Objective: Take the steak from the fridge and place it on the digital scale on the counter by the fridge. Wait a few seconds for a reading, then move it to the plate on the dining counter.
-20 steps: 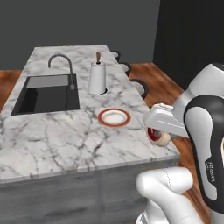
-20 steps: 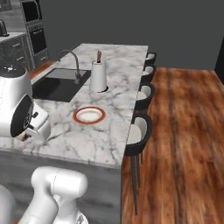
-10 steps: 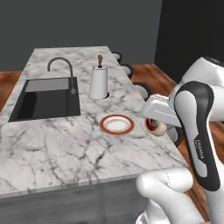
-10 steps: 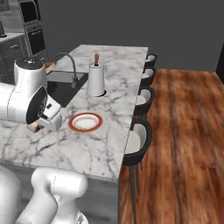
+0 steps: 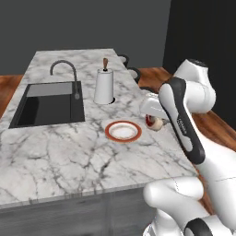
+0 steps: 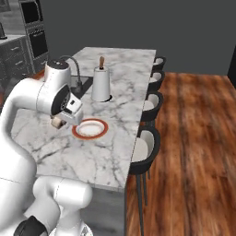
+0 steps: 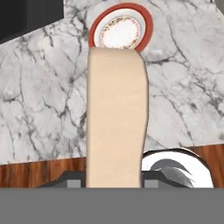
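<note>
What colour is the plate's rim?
Orange-red, around a white centre; the small round plate shows best in the hand view.

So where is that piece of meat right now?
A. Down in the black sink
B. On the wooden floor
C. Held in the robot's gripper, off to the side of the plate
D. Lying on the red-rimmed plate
C: the steak is clamped in the gripper above the dining counter, beside the plate, whose white centre is bare.
</note>
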